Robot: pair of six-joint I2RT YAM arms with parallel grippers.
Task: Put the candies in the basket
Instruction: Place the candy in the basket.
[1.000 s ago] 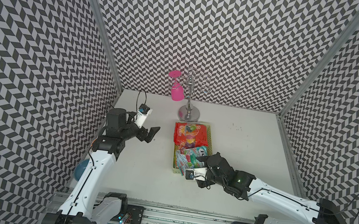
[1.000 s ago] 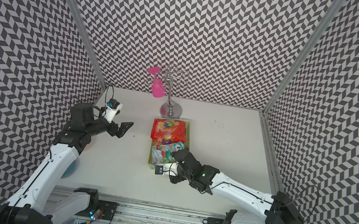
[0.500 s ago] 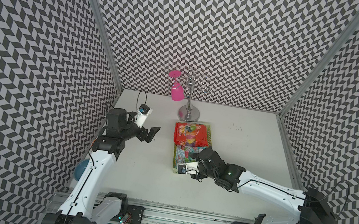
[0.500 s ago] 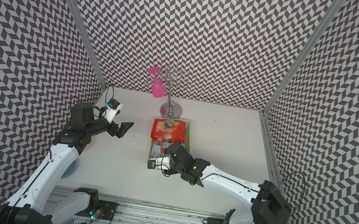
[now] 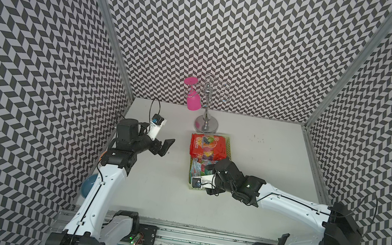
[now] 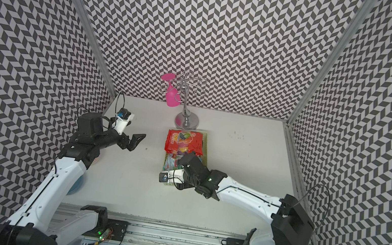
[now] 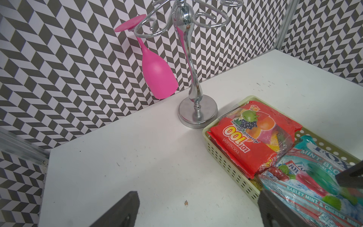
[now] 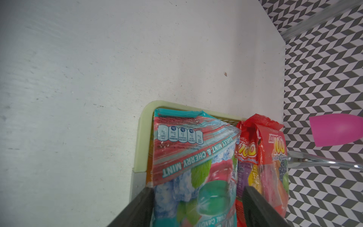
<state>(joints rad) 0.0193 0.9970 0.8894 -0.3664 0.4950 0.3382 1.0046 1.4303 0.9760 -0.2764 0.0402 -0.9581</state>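
Over the basket (image 8: 140,137) right arm (image 5: 290,207) stretches, gripper (image 8: 198,189) spread around teal bag (image 8: 186,149)

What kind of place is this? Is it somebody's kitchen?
Probably a robot test booth, not a kitchen: a left arm and right arm mounted on a metal rail, and zigzag walls boxing in a white table.

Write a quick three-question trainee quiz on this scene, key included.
1. True or false: the left gripper holds a candy bag.
2. The red bag lies at which end of the basket? A: by the chrome rack. B: at the opposite end.
3. What flanks the teal mint bag on both sides?
Key: 1 false. 2 A. 3 the jaws of the right gripper.
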